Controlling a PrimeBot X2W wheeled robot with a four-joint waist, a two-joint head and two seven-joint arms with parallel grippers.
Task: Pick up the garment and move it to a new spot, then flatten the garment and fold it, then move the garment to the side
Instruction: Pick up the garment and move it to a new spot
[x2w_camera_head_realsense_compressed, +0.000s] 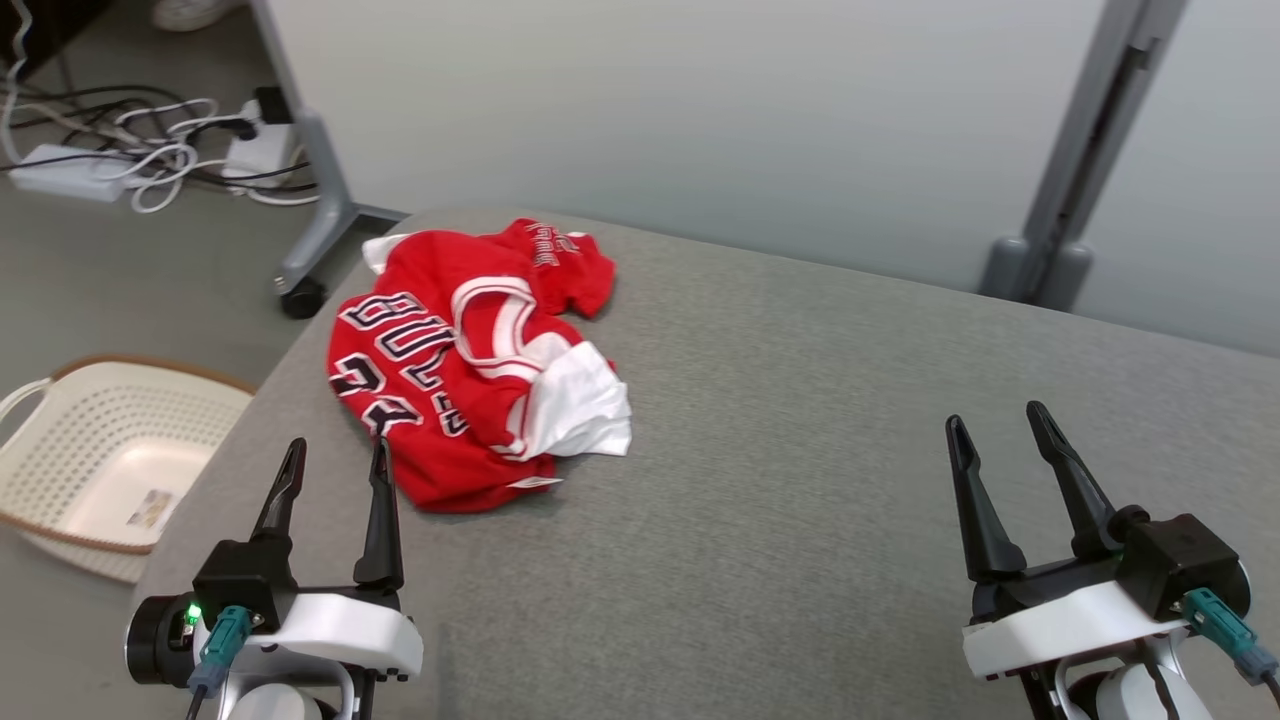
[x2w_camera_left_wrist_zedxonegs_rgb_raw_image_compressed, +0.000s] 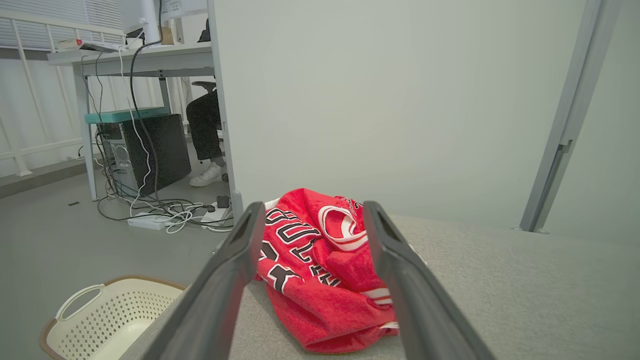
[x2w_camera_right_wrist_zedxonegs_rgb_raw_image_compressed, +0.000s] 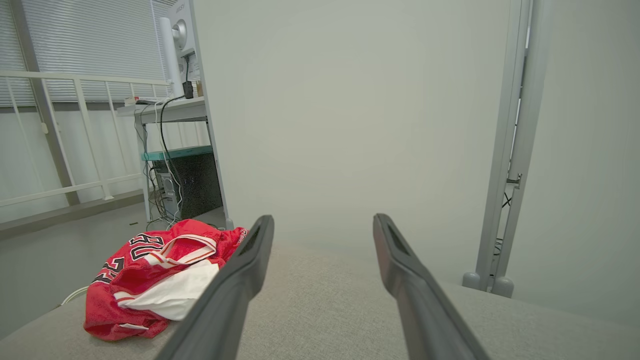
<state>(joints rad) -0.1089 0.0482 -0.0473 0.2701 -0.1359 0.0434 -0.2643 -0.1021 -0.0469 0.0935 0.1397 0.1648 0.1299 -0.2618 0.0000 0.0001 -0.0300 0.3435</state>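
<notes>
Our left pincer (x2w_camera_head_realsense_compressed: 338, 447) and right pincer (x2w_camera_head_realsense_compressed: 995, 416) gape released, empty; if we pinch one loose layer, the crumpled garment (x2w_camera_head_realsense_compressed: 450, 380) near the tabletop (x2w_camera_head_realsense_compressed: 800, 450) edge may slide toward the basket (x2w_camera_head_realsense_compressed: 70, 440).

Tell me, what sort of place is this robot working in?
Likely an office or lab corner, not a home: a desk with a computer tower beneath it, cables and power strips on the floor, and grey partition panels behind the table holding the red jersey.
</notes>
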